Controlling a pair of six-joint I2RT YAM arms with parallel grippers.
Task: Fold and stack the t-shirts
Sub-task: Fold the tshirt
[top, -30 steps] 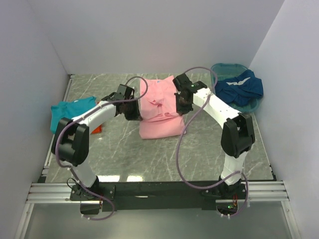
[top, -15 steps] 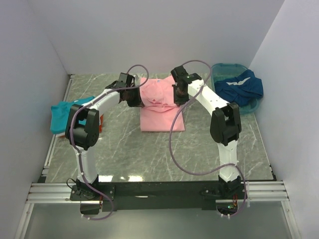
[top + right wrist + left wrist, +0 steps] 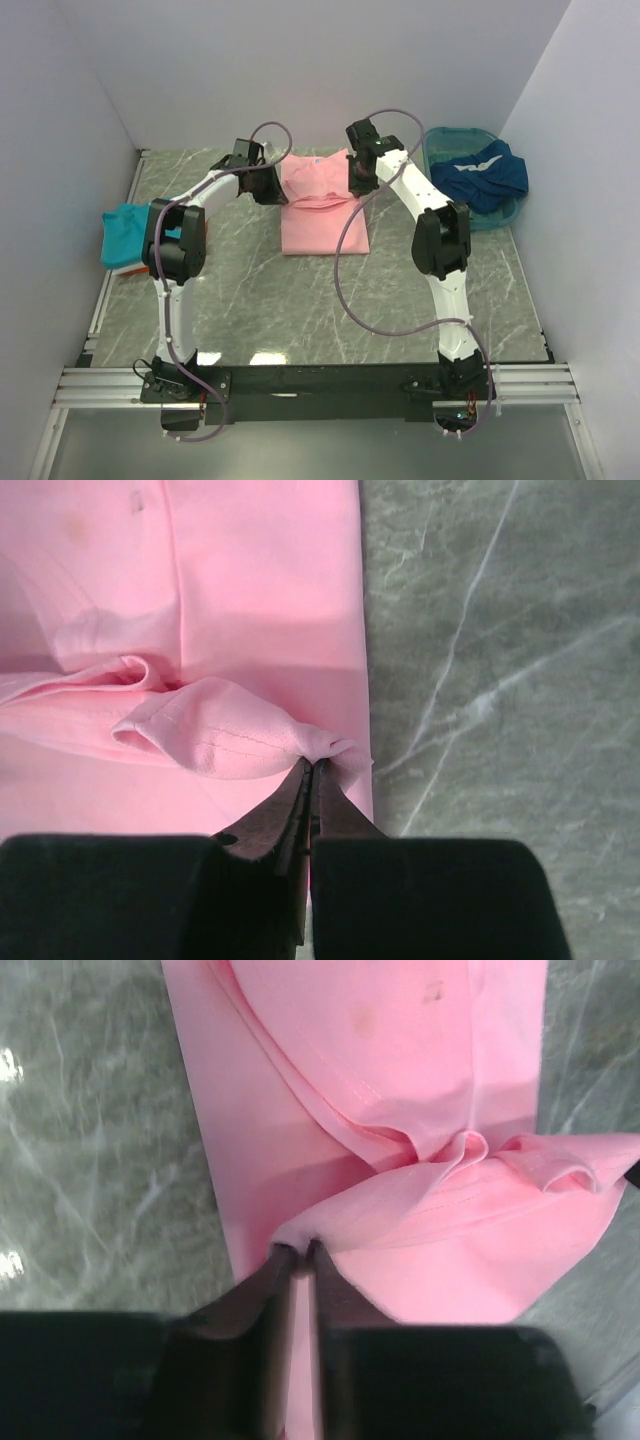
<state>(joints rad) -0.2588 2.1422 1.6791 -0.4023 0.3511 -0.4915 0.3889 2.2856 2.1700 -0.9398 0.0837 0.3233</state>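
Note:
The light pink t-shirt [image 3: 322, 215] lies on the marble table at the far middle, partly folded. My left gripper [image 3: 268, 186] is shut on its hem at the shirt's left side; the pinched cloth shows in the left wrist view [image 3: 296, 1243]. My right gripper [image 3: 358, 180] is shut on the hem at the right side, as the right wrist view [image 3: 314, 763] shows. The hem [image 3: 470, 1185] hangs between them above the shirt's far part. A teal t-shirt [image 3: 125, 232] lies at the left edge with an orange one [image 3: 128, 270] under it. A dark blue t-shirt with white trim [image 3: 482, 172] lies in the basin.
The teal plastic basin [image 3: 500, 214] stands at the far right against the wall. White walls close in the table on the left, back and right. Both arms reach far out, with purple cables looping above them.
Both grippers have carried the pink shirt's hem toward the far wall, and the visible shirt on the table has become shorter. Both arms are stretched out further.

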